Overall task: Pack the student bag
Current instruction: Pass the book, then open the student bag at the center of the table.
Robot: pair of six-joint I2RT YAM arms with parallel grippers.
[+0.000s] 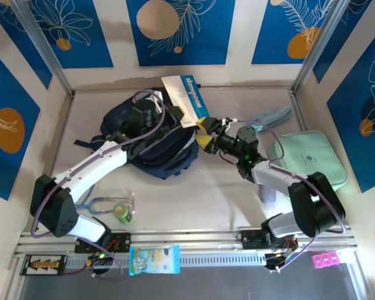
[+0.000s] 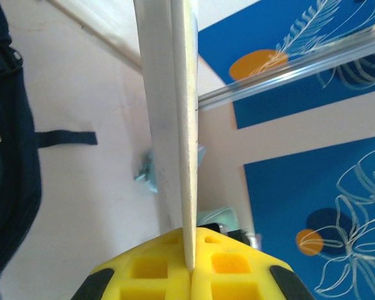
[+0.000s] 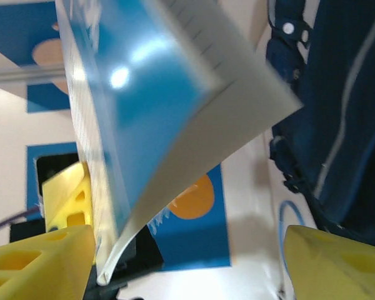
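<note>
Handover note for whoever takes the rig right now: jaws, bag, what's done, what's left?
Left gripper: jaws shut on the book's edge.
Right gripper: jaws open beside the book's corner, holding nothing.
Bag: mid-table, under the left arm.
Done: book lifted, held at the bag's far side.
Left: get the book inside. The mint case lies unpacked.

Brightly, evenly lit from above, soft shadows on the table (image 1: 206, 194). Glares white on the blurred blue notebook (image 3: 150, 94).
</note>
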